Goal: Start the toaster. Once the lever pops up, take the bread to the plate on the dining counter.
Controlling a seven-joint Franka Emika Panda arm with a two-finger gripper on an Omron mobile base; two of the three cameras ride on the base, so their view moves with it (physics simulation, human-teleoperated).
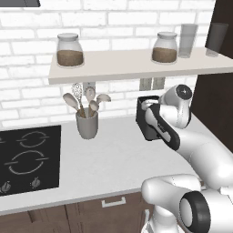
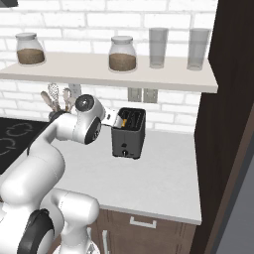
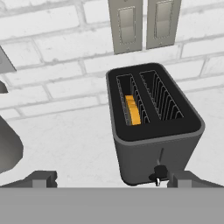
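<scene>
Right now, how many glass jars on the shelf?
2. One brown-filled jar sits at the shelf's left end; the other jar stands further right, beside the two empty glasses. None appear hidden.

1. Toaster stands on the worktop, near the brick wall; bread sits in its left slot, seen from the hand view.
2. Two wall sockets behind and above the toaster.
3. Utensil cup left of the toaster; hob further left.
4. Shelf above, bearing two jars and two glasses.
</scene>
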